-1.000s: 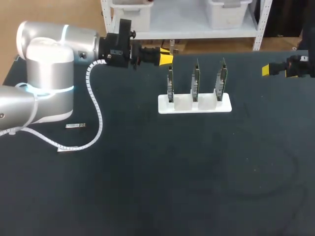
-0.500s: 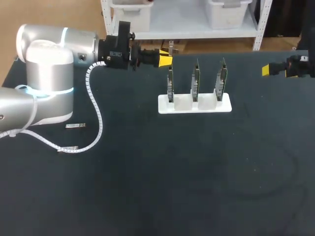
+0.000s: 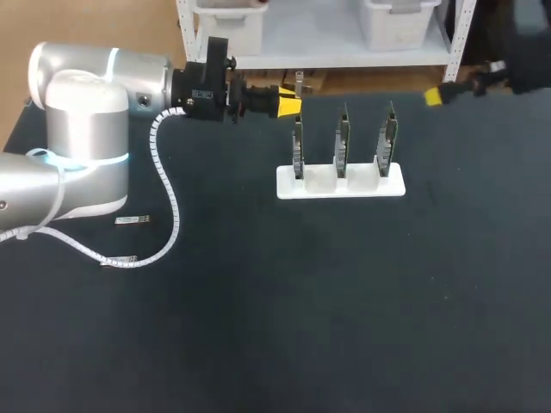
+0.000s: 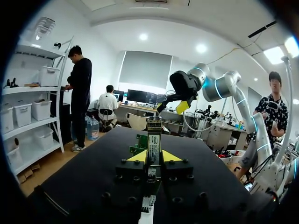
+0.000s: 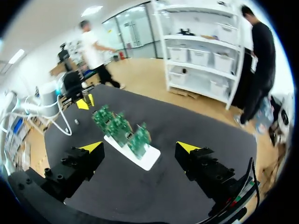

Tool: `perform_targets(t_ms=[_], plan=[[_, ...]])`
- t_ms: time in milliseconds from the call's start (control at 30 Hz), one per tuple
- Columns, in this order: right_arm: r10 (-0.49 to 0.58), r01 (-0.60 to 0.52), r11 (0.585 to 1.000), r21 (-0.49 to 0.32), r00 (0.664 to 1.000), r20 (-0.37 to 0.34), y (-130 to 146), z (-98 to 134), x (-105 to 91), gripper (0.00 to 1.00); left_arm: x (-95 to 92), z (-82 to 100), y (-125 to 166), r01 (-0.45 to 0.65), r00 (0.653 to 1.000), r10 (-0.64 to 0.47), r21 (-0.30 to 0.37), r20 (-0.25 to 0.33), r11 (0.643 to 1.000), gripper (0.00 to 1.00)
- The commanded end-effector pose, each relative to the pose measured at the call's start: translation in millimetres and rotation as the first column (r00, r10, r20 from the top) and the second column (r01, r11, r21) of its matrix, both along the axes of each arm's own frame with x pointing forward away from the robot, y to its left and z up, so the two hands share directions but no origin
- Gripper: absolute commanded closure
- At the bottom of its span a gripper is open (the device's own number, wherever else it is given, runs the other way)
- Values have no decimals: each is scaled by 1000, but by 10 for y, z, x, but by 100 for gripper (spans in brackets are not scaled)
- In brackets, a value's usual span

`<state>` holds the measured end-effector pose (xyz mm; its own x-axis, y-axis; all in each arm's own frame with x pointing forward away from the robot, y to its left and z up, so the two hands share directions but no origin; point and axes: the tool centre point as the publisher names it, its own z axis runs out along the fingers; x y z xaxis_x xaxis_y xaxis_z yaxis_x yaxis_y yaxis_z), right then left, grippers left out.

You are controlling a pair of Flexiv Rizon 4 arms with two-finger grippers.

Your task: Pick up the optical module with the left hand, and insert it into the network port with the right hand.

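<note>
My left gripper (image 3: 288, 103) hangs over the table's back edge, just left of the board rack, shut on a slim metal optical module (image 3: 299, 83). In the left wrist view the module (image 4: 153, 135) stands out ahead from between the yellow tips of that gripper (image 4: 152, 157). A white rack (image 3: 340, 183) holds three upright green network boards (image 3: 342, 138). My right gripper (image 3: 437, 95) is high at the back right, blurred. In its own view the right gripper (image 5: 139, 147) stands wide open and empty, with the boards (image 5: 120, 125) ahead of it.
Two spare modules lie on the black mat at the left, one (image 3: 132, 221) beside my left arm's base and one (image 3: 116, 260) under its white cable (image 3: 168, 202).
My right gripper has swung up and to the left from the table's right edge. The left arm and its module have barely moved.
</note>
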<state>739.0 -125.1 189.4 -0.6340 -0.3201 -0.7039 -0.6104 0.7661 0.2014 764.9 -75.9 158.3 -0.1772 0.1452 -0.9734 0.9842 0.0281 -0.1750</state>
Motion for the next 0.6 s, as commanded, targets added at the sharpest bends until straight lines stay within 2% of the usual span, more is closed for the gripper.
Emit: perform_targets(t_ms=[33,567,600], plan=[[422,-415,902,121,906,-30,237,-128,295,0,-14,-2,-1,-5,1000,5,-1,2,1000,100],[422,-415,902,121,906,-30,237,-128,295,0,-14,-2,-1,-5,1000,5,-1,2,1000,100],[446,-441,891,105,895,-23,317,-134,322,0,-14,-2,-1,-5,1000,5,-1,2,1000,100]])
